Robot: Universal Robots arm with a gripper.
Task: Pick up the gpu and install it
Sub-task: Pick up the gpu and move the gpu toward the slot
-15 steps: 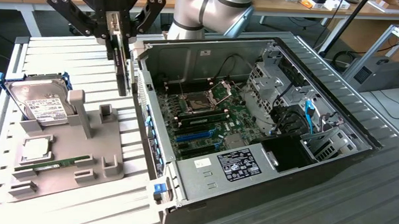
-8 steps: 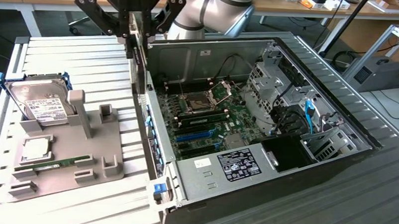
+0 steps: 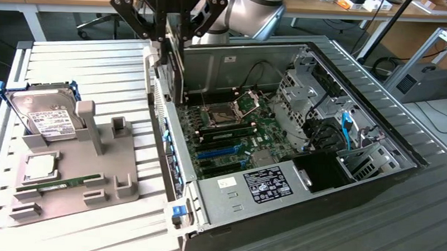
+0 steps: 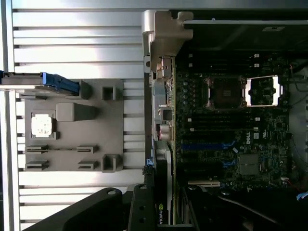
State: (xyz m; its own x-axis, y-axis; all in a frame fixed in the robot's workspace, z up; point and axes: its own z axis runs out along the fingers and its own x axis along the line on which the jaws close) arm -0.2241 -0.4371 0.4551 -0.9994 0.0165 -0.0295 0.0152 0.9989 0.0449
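Note:
The gpu (image 3: 174, 73) hangs edge-on as a thin dark card with a silvery bracket, above the open computer case's (image 3: 281, 189) wall on the exterior view's left. My gripper (image 3: 174, 41) is shut on its top edge. In the wrist view the gpu (image 4: 162, 192) shows a green logo and its metal bracket, between my gripper's (image 4: 163, 219) black fingers (image 4: 139, 211). It is over the edge of the motherboard (image 4: 231, 139), close to the blue slot (image 4: 204, 146). The card is clear of the motherboard (image 3: 231, 137) below.
A grey holder (image 3: 110, 172) lies on the slatted table at the exterior view's left, carrying a hard drive (image 3: 49, 116), a square processor (image 3: 42, 166) and a green memory stick (image 3: 65, 182). The case holds drive cages and cables at its right side (image 3: 342, 135).

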